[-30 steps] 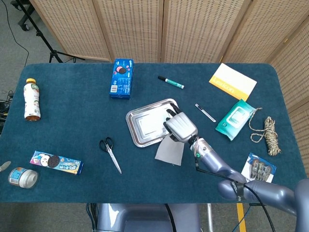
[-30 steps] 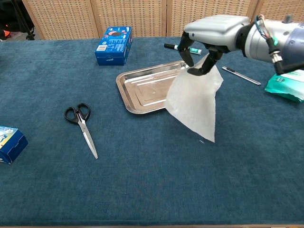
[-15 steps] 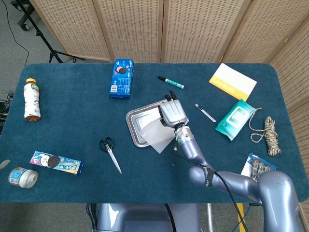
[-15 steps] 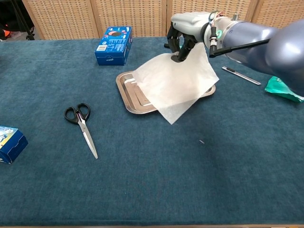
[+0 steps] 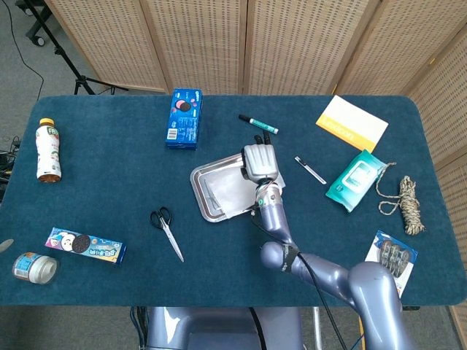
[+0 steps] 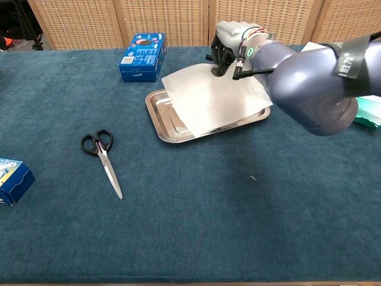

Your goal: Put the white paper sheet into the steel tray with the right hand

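Observation:
The white paper sheet point(image 5: 235, 191) point(image 6: 209, 100) hangs spread over the steel tray point(image 5: 197, 184) point(image 6: 154, 115), covering most of it; only the tray's left end and its near rim show. My right hand point(image 5: 259, 161) point(image 6: 230, 43) hovers at the tray's far right corner. Its fingers pinch the sheet's far edge, which is lifted slightly there. The forearm stretches back toward me across the table's right side. My left hand is in neither view.
Black scissors point(image 5: 167, 232) point(image 6: 102, 154) lie left of the tray. A blue cookie box point(image 5: 183, 118) point(image 6: 141, 56) and a marker point(image 5: 257, 124) lie behind it. To the right are a pen point(image 5: 310, 170), a wipes pack point(image 5: 357, 179), a yellow booklet point(image 5: 352, 123).
My right hand carried the hanging sheet from the tray's near right side to the far corner. The sheet swung over and now hangs sloping over the tray.

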You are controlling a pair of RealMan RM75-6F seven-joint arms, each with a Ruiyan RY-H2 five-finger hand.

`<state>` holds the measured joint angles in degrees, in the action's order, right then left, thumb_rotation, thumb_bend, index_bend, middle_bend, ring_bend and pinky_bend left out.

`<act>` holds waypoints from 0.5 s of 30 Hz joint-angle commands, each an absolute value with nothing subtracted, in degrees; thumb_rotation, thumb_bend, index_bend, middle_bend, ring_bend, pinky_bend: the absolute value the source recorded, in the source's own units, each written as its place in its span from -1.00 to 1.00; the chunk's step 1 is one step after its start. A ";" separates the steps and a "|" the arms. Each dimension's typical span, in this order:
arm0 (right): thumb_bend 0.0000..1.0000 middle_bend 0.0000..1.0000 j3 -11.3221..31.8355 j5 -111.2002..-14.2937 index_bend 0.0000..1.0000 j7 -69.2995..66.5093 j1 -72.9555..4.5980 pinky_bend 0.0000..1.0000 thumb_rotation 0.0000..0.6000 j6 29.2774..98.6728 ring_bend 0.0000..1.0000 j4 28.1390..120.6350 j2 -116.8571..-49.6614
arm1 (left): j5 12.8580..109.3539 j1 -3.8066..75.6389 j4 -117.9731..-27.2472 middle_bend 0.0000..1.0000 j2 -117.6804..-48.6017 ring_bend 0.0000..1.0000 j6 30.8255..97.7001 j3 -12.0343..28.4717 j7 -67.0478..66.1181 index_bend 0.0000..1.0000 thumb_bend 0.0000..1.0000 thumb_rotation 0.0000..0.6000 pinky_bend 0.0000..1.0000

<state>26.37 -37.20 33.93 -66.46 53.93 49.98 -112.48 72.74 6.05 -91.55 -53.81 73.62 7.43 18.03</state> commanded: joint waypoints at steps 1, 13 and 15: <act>0.19 0.05 27.37 -37.51 0.30 32.84 -68.15 -1.00 1.00 52.81 -0.65 46.45 -115.12 | 72.49 6.05 -91.35 -1.00 -53.68 -1.00 73.52 7.57 18.53 -1.00 -1.00 1.00 -1.00; 0.03 -0.19 27.99 -39.87 0.18 29.76 -69.84 -1.00 1.00 48.65 -0.67 38.78 -119.06 | 72.12 6.19 -90.69 -1.00 -53.44 -1.00 72.75 7.65 19.91 -1.00 -1.00 1.00 -1.00; -0.13 -0.38 28.14 -39.95 0.00 29.18 -69.58 -1.00 1.00 46.94 -0.74 39.17 -118.53 | 72.09 6.19 -90.62 -1.00 -53.44 -1.00 72.76 7.68 20.02 -1.00 -1.00 1.00 -1.00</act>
